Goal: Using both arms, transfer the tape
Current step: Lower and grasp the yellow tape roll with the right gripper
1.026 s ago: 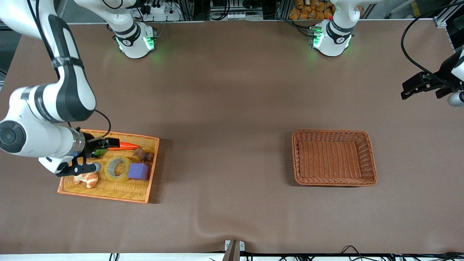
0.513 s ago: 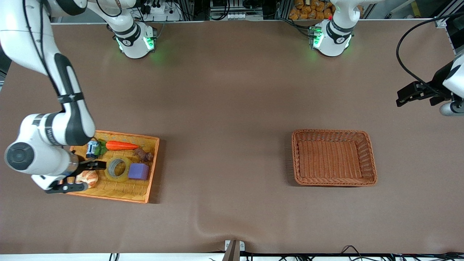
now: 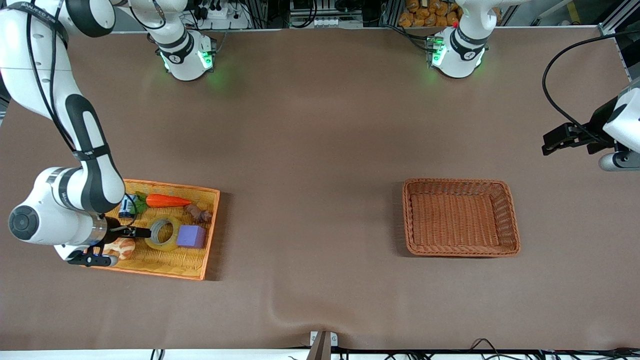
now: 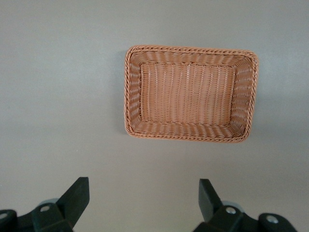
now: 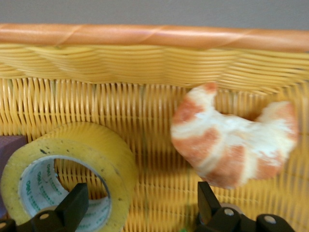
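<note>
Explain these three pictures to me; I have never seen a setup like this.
Two white robot arms stand at a brown table. One picture looks down from across the table; the other two come from cameras on the arms' wrists. The right gripper, open, is low in the yellow tray, by the tape and a croissant. A purple cube and a carrot also lie there. The left gripper, open and empty, waits over the table near the empty brown basket. Nothing is held.

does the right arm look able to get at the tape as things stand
Probably yes: the right gripper hangs low in the yellow tray with jaws open, right beside the tape. The croissant crowds one side.
</note>
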`<action>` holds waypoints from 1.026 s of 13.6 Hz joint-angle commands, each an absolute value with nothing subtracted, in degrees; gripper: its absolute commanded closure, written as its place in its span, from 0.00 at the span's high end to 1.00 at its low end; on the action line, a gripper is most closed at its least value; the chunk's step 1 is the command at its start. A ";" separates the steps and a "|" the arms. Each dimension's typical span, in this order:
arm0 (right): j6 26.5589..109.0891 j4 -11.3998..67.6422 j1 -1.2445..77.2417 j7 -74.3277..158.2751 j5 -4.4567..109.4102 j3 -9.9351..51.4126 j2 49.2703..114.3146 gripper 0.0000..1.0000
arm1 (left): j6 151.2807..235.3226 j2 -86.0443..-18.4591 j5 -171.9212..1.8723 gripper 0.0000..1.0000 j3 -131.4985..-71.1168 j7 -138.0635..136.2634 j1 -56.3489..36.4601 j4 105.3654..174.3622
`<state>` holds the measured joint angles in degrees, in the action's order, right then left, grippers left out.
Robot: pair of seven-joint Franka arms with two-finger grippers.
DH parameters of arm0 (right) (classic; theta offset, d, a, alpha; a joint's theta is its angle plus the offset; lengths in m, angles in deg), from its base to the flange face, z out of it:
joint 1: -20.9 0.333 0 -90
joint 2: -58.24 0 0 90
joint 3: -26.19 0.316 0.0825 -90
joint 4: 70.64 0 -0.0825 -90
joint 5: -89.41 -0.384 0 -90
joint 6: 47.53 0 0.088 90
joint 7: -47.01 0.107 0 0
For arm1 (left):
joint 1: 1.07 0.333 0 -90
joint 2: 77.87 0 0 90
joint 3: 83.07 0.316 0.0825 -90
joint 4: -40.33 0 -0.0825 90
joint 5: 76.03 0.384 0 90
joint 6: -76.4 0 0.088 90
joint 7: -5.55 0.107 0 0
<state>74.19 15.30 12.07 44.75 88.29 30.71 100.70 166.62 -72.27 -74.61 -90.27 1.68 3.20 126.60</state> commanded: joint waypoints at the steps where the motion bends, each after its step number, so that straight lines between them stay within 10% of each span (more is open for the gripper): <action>1: 75.25 16.02 12.47 44.72 87.92 31.37 100.25 1.00 | 167.46 -71.90 -74.72 1.00 -90.36 1.51 3.06 126.90; 6: 83.05 22.25 12.55 44.72 88.18 31.37 100.43 1.00 | 169.47 -69.79 -74.45 1.00 -90.72 1.42 2.62 126.72; 8: 83.25 22.26 12.64 44.63 88.09 31.37 100.17 0.21 | 169.91 -69.61 -74.45 1.00 -90.80 1.42 2.62 126.72; 9: 83.16 22.18 13.16 44.63 88.18 31.46 100.08 0.03 | 169.92 -69.61 -74.54 1.00 -90.80 0.64 2.62 126.72; 14: 83.07 22.00 13.61 44.63 88.18 31.46 99.90 0.00 | 171.23 -69.52 -74.71 1.00 -90.80 -2.52 0.87 126.72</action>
